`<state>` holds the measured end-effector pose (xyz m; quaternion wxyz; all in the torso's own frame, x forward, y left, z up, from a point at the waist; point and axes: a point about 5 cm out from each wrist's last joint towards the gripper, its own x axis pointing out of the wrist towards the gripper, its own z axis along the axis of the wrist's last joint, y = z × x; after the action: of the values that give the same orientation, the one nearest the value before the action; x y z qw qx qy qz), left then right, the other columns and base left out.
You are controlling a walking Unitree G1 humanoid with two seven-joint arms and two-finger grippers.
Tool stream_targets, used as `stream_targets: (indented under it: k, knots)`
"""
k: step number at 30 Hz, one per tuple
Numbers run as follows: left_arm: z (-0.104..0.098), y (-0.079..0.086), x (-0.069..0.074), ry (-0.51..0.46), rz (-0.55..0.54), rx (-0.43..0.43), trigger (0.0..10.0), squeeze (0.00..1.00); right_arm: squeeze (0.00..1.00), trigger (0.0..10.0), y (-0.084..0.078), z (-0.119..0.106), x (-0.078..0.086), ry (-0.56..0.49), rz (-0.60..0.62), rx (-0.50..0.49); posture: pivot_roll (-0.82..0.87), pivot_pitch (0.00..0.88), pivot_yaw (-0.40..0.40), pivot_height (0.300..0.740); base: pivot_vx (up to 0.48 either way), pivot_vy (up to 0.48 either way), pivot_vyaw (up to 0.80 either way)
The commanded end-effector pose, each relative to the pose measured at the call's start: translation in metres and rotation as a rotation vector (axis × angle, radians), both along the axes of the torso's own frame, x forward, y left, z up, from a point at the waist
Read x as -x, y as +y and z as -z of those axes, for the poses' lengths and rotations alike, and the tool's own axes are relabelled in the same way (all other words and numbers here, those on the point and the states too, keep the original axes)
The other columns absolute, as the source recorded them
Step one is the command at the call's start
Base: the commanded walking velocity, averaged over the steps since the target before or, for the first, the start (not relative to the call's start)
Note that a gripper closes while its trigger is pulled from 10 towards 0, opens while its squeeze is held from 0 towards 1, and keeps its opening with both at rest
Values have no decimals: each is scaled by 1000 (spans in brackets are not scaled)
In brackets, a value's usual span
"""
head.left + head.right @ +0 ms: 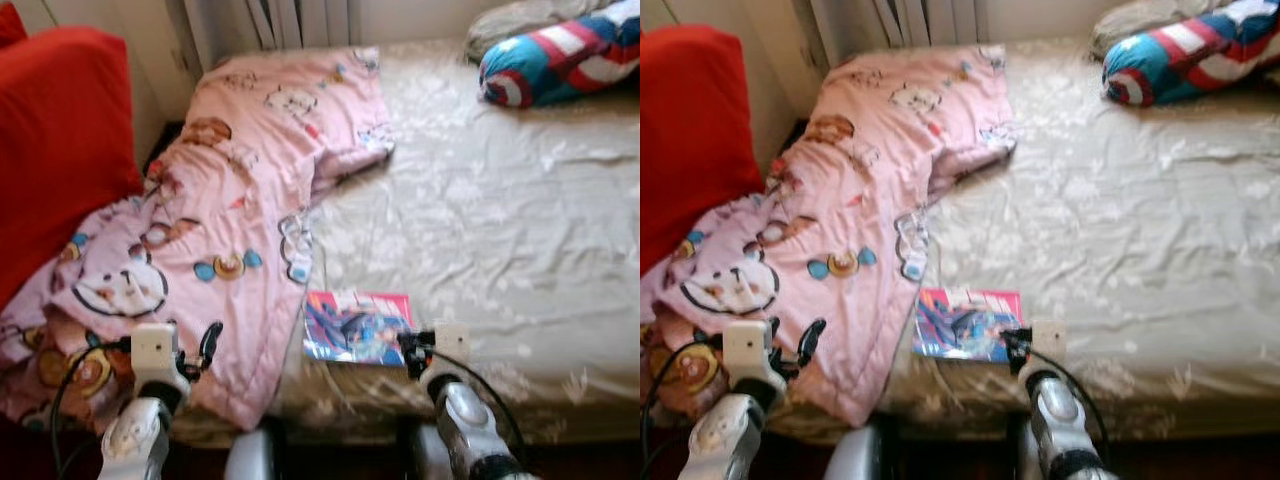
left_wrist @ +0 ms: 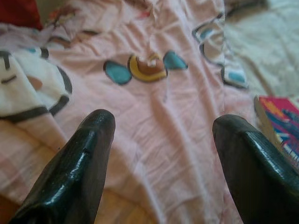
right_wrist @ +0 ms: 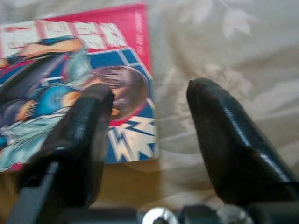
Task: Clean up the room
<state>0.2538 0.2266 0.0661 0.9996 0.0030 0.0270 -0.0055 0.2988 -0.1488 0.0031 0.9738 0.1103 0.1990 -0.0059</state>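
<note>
a bed (image 1: pixel 520 230) with a beige, leaf-patterned sheet across most of the head views. on its left half, a pink cartoon-print blanket (image 1: pixel 240 200), rumpled, spilling over the near-left edge and bunched against a red cushion (image 1: pixel 55 140) at far left. at the far right corner, a rolled red, white and blue blanket (image 1: pixel 560 55) with star-and-ring shield prints, next to a pale pillow (image 1: pixel 520 15). near the front edge of the bed, a comic book (image 1: pixel 355 327) with a pink and blue cover, flat on the sheet, left edge just beside the pink blanket's hem.

left gripper (image 2: pixel 161 135) well above the pink blanket's near part, fingers (image 2: pixel 77 163) spread wide, nothing between them; below the gap, pink cloth with a blue and yellow candy print, and the comic book's corner off to one side. in the left eye view, same gripper (image 1: pixel 195 350) above the draped blanket at the bed's front-left edge.

right gripper (image 3: pixel 149 102) just above the near right corner of the comic book, fingers (image 3: pixel 224 140) parted moderately, holding nothing; one finger over the cover, the other over the bare sheet beside it. contact with the book not clear. in the left eye view, right gripper (image 1: pixel 412 350) at the book's near right corner, close to the front edge of the bed.
</note>
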Motion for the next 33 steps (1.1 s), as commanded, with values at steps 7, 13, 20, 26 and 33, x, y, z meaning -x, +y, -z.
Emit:
stream_targets:
  k: [7,13,20,26,33]
  knots:
    - [-2,16,13,29,-55,-30,10000,0,0,10000,13,-2,-3,0,3,-128,189,269,97,583,0,0,0]
    - [-3,18,18,43,-55,-37,10000,0,0,10000,5,-5,-5,-22,34,-173,190,276,107,583,0,0,0]
    - [-3,19,28,64,-59,-45,10000,0,0,10000,-6,4,4,0,90,-253,197,294,119,583,0,0,0]
    - [-7,19,31,69,-54,-54,10000,0,0,10000,-1,10,9,17,68,-371,220,305,132,583,0,0,0]
    - [-10,22,35,75,-57,-67,10000,0,0,10000,3,18,17,55,65,-512,238,313,141,583,0,0,0]
